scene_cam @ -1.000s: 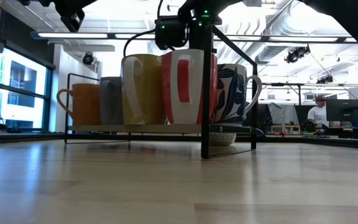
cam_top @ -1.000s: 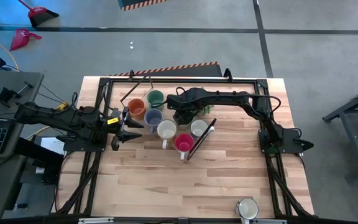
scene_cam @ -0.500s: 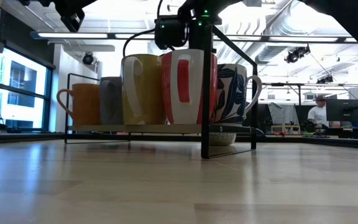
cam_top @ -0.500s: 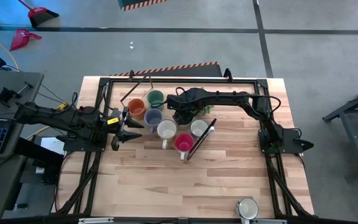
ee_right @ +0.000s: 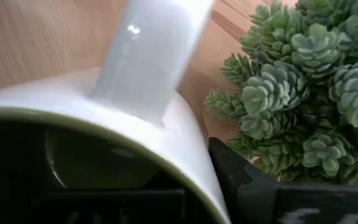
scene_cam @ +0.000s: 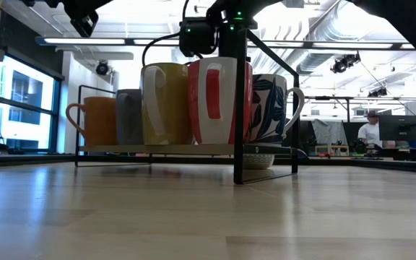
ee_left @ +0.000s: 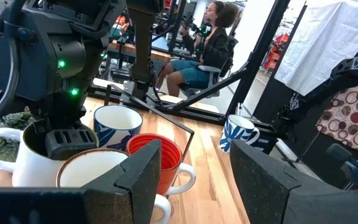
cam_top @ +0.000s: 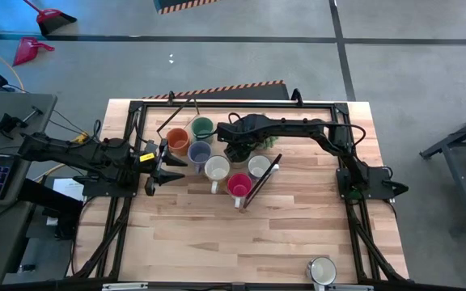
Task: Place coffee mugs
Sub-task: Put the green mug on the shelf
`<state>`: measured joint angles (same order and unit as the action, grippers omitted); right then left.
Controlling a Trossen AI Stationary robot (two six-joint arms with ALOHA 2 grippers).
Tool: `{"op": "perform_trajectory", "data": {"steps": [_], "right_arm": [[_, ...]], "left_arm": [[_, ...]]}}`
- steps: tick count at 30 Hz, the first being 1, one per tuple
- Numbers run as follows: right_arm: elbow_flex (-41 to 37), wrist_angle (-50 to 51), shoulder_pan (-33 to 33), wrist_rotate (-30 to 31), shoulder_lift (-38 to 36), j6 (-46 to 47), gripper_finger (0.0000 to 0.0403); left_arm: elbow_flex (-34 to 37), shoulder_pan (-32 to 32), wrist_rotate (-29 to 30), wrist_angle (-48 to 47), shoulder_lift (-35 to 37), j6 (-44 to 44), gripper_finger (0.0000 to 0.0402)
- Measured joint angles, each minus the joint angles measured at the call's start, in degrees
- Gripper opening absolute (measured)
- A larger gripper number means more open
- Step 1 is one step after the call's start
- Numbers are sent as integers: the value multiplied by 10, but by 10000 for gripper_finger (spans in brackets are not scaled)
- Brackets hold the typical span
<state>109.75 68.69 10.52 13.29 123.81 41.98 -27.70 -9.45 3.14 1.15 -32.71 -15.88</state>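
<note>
On the wooden table (cam_top: 217, 234), seen from my overhead camera, a cluster of coffee mugs stands inside a black wire rack (cam_top: 267, 179) toward the far middle: an orange mug (cam_top: 177, 141), a green mug (cam_top: 203, 128), a blue-grey mug (cam_top: 199, 152), a cream mug (cam_top: 217, 168), a red-pink mug (cam_top: 239, 185) and a patterned white mug (cam_top: 258, 166). My right gripper (cam_top: 231, 150) reaches in from the right side, over the back of the cluster; its wrist camera shows a white mug (ee_right: 104, 118) filling the frame, its rim between the dark fingers, which look nearly closed on that rim. A spiky green plant (ee_right: 291, 87) sits just beside that mug, crowding the gripper. My left gripper (cam_top: 158, 166) waits at the cluster's left edge, near the orange mug, with its fingers spread apart and nothing between them. One more mug (cam_top: 321, 270) stands well apart at the near edge of the table. Through the left wrist camera I see a seated person (ee_left: 207, 46) in the room beyond the table.
</note>
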Motion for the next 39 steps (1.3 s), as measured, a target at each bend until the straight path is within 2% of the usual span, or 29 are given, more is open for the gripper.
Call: {"op": "perform_trajectory", "data": {"steps": [11, 21, 29, 39], "right_arm": [[1, 0, 0, 1, 0, 0, 53], [1, 2, 0, 0, 0, 0, 55], [1, 5, 0, -39, 0, -24, 60], [1, 5, 0, -31, 0, -20, 122]], "left_arm": [[0, 0, 0, 0, 0, 0, 179], [0, 0, 0, 0, 0, 0, 179], [0, 0, 0, 0, 0, 1, 179], [0, 0, 0, 0, 0, 0, 179]]}}
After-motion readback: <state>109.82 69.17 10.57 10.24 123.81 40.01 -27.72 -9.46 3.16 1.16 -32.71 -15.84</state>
